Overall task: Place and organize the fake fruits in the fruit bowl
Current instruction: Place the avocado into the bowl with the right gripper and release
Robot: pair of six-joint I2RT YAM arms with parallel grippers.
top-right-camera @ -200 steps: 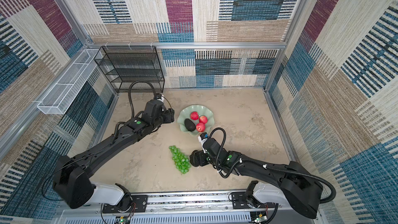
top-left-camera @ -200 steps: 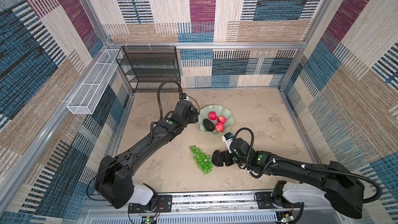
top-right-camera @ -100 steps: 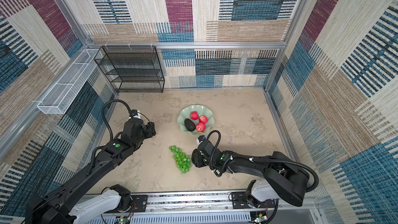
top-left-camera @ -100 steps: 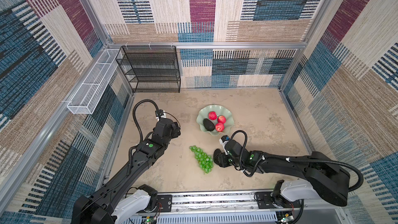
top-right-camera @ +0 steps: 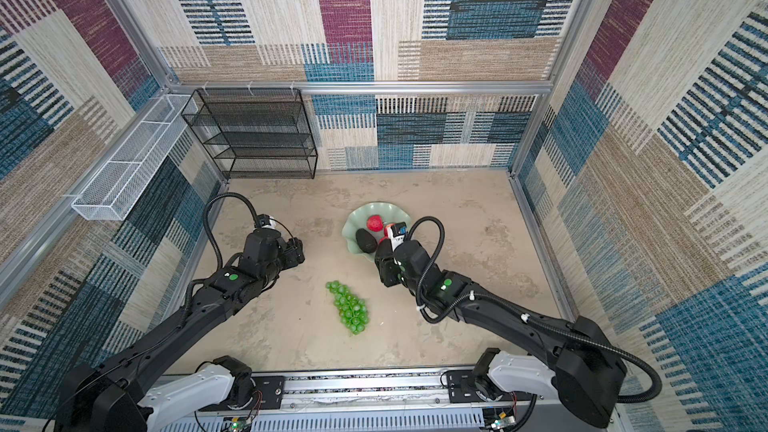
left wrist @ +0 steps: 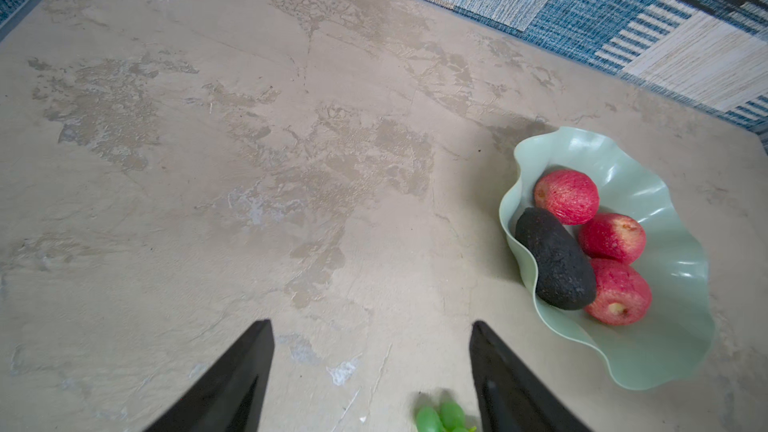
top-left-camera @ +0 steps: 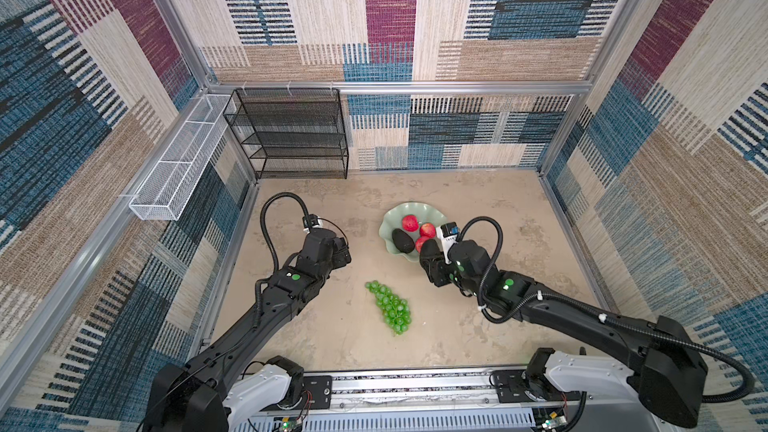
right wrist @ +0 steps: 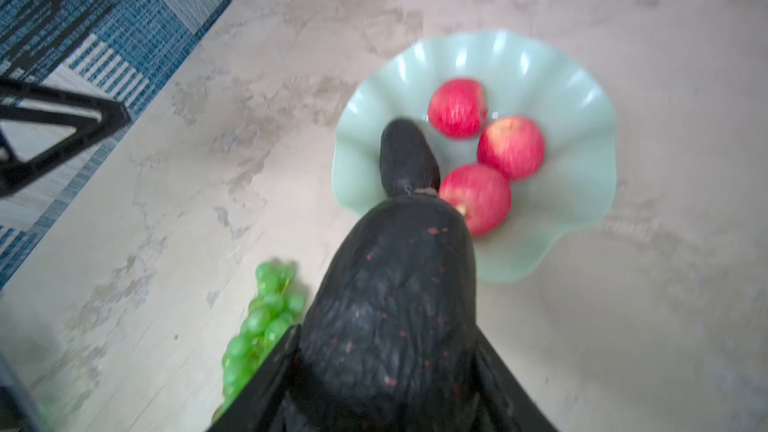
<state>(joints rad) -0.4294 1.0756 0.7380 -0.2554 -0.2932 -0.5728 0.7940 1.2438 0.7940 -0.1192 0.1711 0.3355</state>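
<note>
Fruits: six in the lot. Four lie in the bowl, one is in a grip, one is loose on the table.

Left gripper [left wrist: 370, 326]: released, jaws wide apart, nothing between them. The arm stretches forward low over the table [left wrist: 249, 160] and aims toward the back wall, well to the left of the bowl. Judged idle for this step.

Grapes [top-left-camera: 390, 310]: flat on the table between the two arms, near the bowl's front rim but apart from it. Neither gripper touches them. Judged the last item outstanding.

Bowl [top-left-camera: 392, 218]: right of centre on the table. Contents:
- Bowl avocado [left wrist: 555, 259] lies along the left side.
- Three apples [left wrist: 611, 238] sit in a curved row against its right flank.
- The right and front parts of the bowl are bare.

Held avocado [right wrist: 395, 305]: clamped broad end in, narrow end forward, pointing at the bowl avocado. It sits at the bowl's front rim. The blurred wrist view does not show whether it has cleared the rim.

Right gripper [top-left-camera: 432, 259]: closed on the held avocado. The arm reaches in from the right with the elbow bent and the wrist turned toward the bowl.

Step in hand, as judged: delivery of the second avocado. The next move calls for carrying it over the rim to the bare side, lowering it clear of the apples, then opening the jaws. The grapes follow.
</note>
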